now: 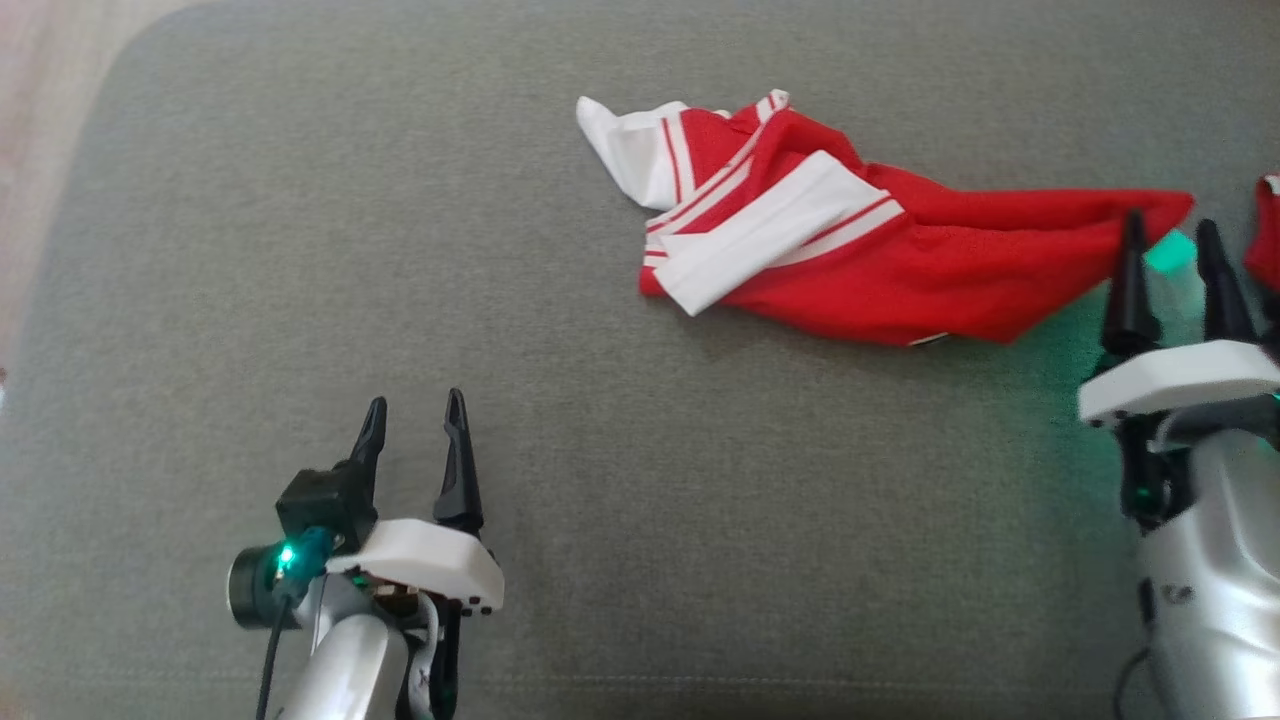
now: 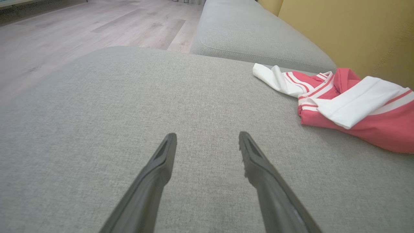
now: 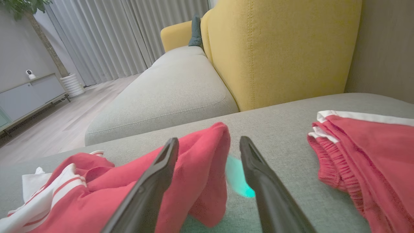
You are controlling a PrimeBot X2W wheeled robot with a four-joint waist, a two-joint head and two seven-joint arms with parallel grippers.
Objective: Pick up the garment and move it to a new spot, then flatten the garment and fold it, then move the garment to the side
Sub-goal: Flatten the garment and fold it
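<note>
Head view shows the red-and-white garment (image 1: 880,260) lying crosswise on the grey cushion (image 1: 300,250); its red tip sits between the spread fingers of the right gripper (image 1: 1175,265); the left gripper (image 1: 413,420), also spread, is well apart, so the right arm is nearer.

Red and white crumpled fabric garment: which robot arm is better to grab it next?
Right, probably. The right gripper, open, sits at one red corner of the red and white crumpled fabric garment. The left gripper hangs open over the bare grey fabric cushion, well apart from it.
</note>
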